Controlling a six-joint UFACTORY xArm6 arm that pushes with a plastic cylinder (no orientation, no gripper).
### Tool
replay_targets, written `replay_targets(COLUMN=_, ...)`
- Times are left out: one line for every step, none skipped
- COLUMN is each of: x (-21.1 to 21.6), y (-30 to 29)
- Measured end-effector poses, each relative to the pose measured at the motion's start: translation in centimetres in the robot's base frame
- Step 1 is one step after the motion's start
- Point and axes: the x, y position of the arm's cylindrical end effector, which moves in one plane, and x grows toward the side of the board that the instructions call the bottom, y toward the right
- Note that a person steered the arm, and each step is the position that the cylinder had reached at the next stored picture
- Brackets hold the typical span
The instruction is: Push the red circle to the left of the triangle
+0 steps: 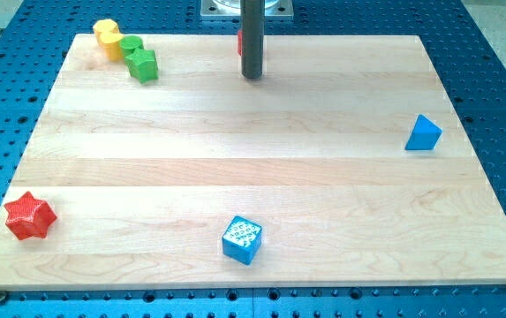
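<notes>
My tip (252, 76) stands near the top middle of the wooden board (253, 177). A red block (239, 41), most likely the red circle, is mostly hidden behind the rod, just above and left of the tip at the board's top edge. The blue triangle (423, 133) lies at the view's right, far right and below the tip.
A yellow block (107, 34), a green round block (131, 46) and a green star (143, 64) cluster at the top left. A red star (29, 215) sits at the bottom left. A blue cube (241, 239) sits at the bottom middle.
</notes>
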Motion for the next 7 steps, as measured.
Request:
replay_targets(x=0.4, y=0.0)
replay_targets(x=0.4, y=0.0)
replay_targets(x=0.8, y=-0.6)
replay_targets(x=1.4, y=-0.3)
replay_targets(x=1.7, y=1.0)
replay_targets(x=2.5, y=2.0)
replay_targets(x=2.9, y=2.4)
